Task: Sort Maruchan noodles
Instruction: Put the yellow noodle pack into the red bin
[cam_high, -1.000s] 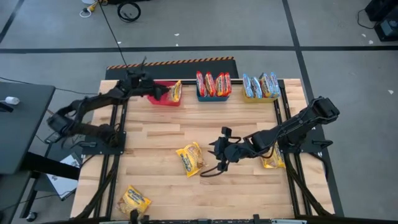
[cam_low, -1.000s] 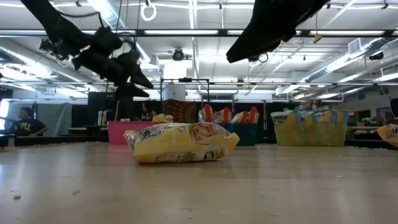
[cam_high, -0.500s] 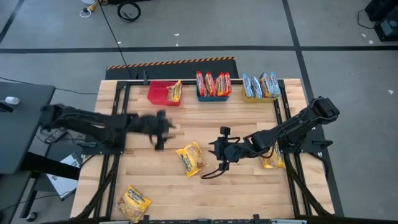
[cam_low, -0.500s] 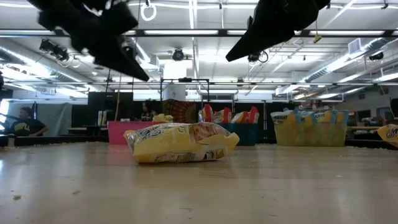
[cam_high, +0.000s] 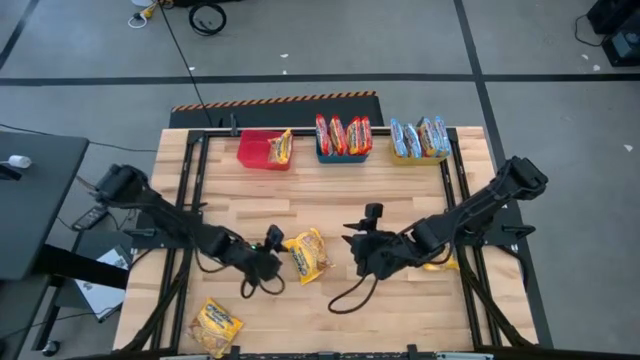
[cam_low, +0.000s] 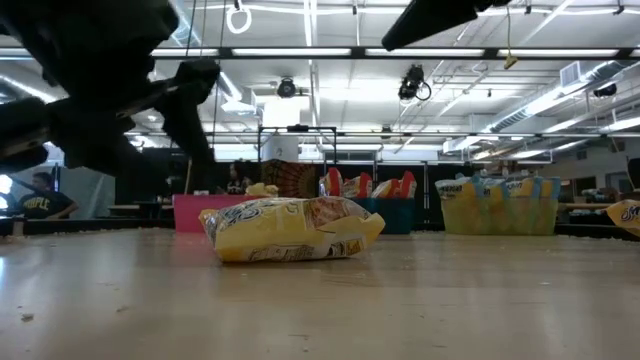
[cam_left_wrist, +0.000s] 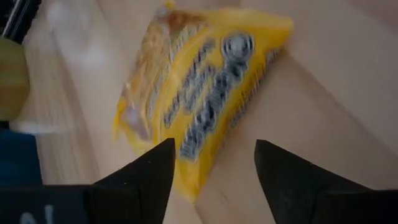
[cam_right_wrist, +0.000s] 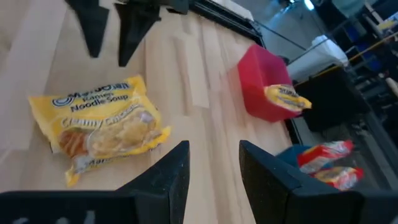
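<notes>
Floor (cam_high: 330, 40): grey concrete showing dark seam lines.
Ceiling lights (cam_low: 430, 52): long tubes glowing overhead.
Far left: a person (cam_low: 35, 198) sitting.
Worktop (cam_high: 330, 205): pale wood planks.

yellow noodle packet (cam_right_wrist: 99, 130) | print: "Ramen Noodle Soup", "Creamy Chicken"

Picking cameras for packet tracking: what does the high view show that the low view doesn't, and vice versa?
High only: a yellow packet at the table's near-left corner, the right gripper open beside the centre packet, and both arms in full.
Low only: the room behind the table, with ceiling lights and a person at far left.
Both: the centre yellow packet lying on the table, the left gripper open next to it, and the red bin, blue bin and yellow bin.
</notes>
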